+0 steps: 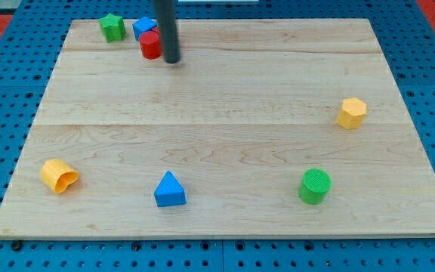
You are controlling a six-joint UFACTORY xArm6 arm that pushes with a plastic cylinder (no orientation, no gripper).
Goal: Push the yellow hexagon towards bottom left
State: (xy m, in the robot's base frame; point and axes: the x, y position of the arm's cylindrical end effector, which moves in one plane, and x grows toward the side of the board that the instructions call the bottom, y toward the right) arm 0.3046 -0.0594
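Observation:
The yellow hexagon (351, 112) sits near the view's right edge of the wooden board (225, 91), about mid-height. My tip (172, 60) is at the view's top left of centre, far from the hexagon, just right of a red cylinder (150, 45). A blue block (143, 28) sits right behind the red cylinder.
A green star-shaped block (112, 27) is at the view's top left. A yellow block (58, 175) lies at the bottom left. A blue triangle (170, 190) is at bottom centre. A green cylinder (315, 186) is at the bottom right, below the hexagon.

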